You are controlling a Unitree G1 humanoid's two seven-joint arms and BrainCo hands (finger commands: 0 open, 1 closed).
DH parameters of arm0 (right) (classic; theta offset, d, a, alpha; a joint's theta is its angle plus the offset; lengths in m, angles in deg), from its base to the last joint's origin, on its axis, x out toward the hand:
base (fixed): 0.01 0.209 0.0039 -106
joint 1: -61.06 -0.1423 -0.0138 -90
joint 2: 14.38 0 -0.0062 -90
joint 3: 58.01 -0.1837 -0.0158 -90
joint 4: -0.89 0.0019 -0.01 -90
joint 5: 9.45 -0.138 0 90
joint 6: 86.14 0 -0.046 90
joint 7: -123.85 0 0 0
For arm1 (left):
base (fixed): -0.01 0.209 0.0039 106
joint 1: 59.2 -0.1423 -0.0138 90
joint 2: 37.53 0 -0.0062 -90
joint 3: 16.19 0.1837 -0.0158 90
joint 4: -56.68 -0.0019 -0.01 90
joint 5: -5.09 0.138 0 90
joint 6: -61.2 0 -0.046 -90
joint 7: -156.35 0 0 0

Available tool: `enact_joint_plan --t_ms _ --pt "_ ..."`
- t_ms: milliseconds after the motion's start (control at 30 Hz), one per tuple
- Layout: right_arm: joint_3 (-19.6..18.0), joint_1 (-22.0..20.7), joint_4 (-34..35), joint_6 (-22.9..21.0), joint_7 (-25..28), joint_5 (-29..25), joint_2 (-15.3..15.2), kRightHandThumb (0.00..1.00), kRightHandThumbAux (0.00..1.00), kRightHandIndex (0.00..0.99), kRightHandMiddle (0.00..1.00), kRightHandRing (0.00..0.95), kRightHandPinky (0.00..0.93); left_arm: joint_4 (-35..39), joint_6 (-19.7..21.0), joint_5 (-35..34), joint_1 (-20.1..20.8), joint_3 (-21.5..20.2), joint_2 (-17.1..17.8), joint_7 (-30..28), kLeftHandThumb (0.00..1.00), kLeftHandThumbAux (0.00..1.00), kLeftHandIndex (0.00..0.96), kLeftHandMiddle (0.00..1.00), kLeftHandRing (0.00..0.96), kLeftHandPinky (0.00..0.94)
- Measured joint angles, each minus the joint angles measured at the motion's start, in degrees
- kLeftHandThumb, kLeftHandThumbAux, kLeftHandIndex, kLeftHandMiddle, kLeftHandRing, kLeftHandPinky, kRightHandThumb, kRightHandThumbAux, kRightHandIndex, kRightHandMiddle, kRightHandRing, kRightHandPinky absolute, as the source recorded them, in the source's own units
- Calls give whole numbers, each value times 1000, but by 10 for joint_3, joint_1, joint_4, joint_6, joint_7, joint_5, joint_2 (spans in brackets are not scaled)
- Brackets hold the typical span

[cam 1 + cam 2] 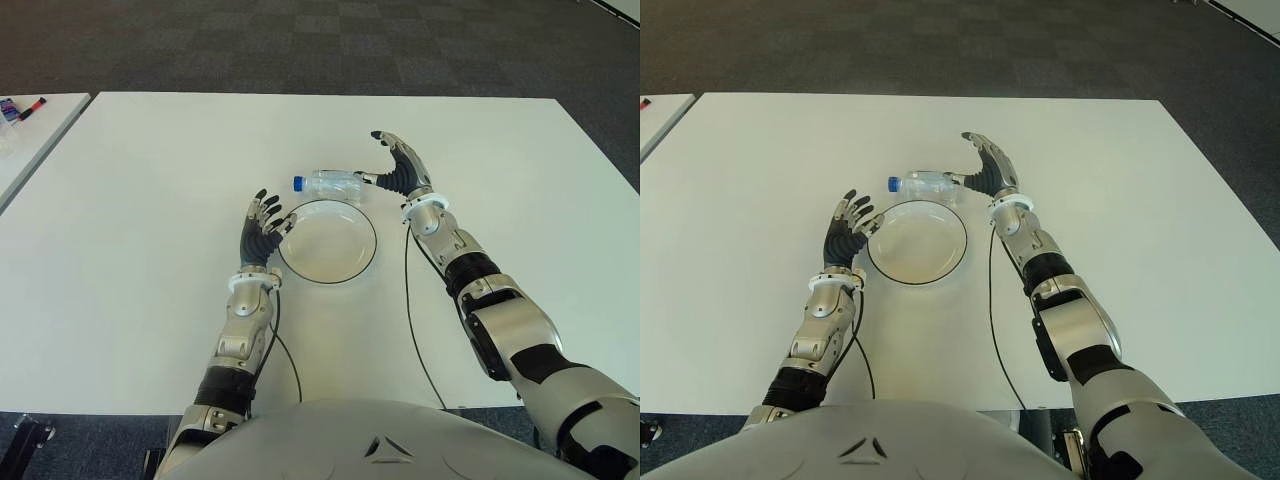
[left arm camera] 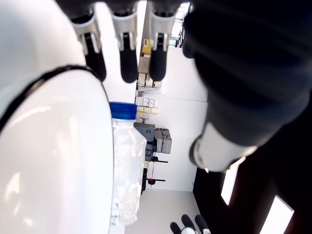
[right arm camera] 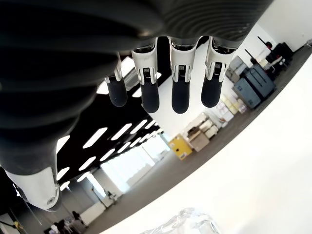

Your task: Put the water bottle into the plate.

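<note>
Right hand (image 1: 398, 165), fingers spread, at base of clear blue-capped plastic water bottle (image 1: 330, 184) lying beside your round white black-rimmed plate (image 1: 328, 241); left hand (image 1: 262, 229) spread at plate's left.

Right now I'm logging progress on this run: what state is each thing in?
water bottle: lying on its side on the table just beyond the plate, blue cap on, not in the plate.
plate: upright, nothing in it.
right hand: fingers spread, at the bottle's base end, holding nothing.
left hand: fingers open, beside the plate's left rim, holding nothing.
</note>
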Motion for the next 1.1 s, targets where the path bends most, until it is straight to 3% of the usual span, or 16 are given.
enact_joint_plan --t_ms 567,1100 --pt "54 -54 -87 10 -33 48 -13 642 618 116 184 171 198 -2 7 3 1 4 0 1 285 811 92 176 175 208" --pt "76 -83 -138 16 -23 54 -23 633 609 122 175 179 250 -4 11 3 2 13 0 2 267 822 93 175 177 220"
